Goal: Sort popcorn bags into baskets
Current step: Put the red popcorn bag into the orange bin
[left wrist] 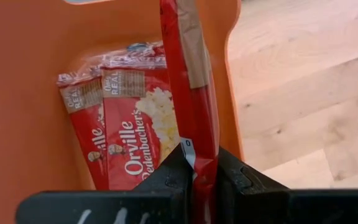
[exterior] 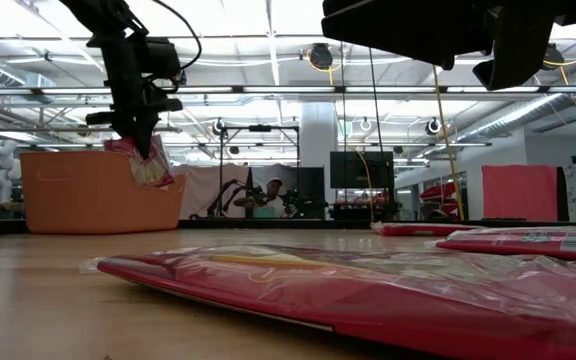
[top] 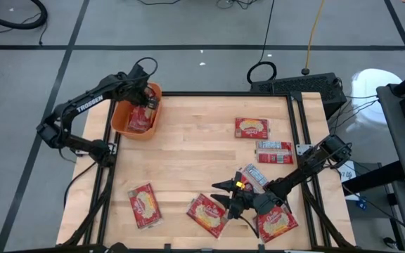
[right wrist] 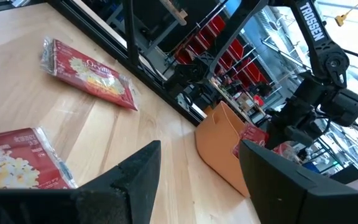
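An orange basket (top: 126, 121) stands at the table's far left, with two red popcorn bags (left wrist: 129, 137) lying in it. My left gripper (top: 146, 98) hangs over the basket, shut on another popcorn bag (left wrist: 191, 74), which the low view shows as a red bag (exterior: 146, 160) at the basket's rim (exterior: 98, 155). Near the front edge my right gripper (top: 223, 200) stands open and level, with nothing between its fingers, beside a flat bag (top: 207, 214). More bags lie flat on the wood at the near left (top: 144, 205), the near right (top: 276, 223) and the right (top: 252, 128). My left gripper pinches the bag's upper end (left wrist: 199, 163) between its two fingers, coming steeply from above. The bag hangs below the fingers on edge, with its lower part down inside the basket next to the wall (left wrist: 229, 74). Whether it rests on anything there, I cannot tell.
Two more bags (top: 274, 152) (top: 253, 176) lie at the right, close to the right arm. The middle of the wooden table (top: 188, 154) is bare. Black frame rails (top: 297, 119) run along the table's sides.
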You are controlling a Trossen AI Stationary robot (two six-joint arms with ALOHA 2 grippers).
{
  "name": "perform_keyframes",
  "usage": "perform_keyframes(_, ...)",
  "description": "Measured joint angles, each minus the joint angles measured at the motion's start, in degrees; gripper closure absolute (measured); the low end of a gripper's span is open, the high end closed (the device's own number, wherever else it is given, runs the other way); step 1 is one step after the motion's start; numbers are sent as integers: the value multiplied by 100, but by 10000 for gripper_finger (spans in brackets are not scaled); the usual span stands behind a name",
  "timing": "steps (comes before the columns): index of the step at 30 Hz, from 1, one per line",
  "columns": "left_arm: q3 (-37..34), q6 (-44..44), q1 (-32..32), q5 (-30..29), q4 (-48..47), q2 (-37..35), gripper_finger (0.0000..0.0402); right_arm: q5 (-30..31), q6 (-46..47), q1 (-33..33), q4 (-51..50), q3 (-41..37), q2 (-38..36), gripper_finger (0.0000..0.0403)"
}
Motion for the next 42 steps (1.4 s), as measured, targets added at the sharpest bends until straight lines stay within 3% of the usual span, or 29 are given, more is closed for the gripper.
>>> perform_keyframes(18, -2, 90, -2, -11, 19, 523, 359, 0, 4, 2, -3, 0, 0, 193)
perform_keyframes(23, -3, 92, -2, -194, -58, 523, 311, 0, 7, 0, -4, 0, 0, 193)
perform_keyframes(31, -2, 5, -2, -1023, -324, 520, 232, 0, 7, 0, -4, 0, 0, 193)
perform_keyframes(37, -2, 55, -11, -1205, -578, 520, 202, 0, 7, 0, -4, 0, 0, 193)
perform_keyframes(42, -3, 67, -207, -1218, -621, 514, 201, 0, 7, 0, -19, 0, 0, 193)
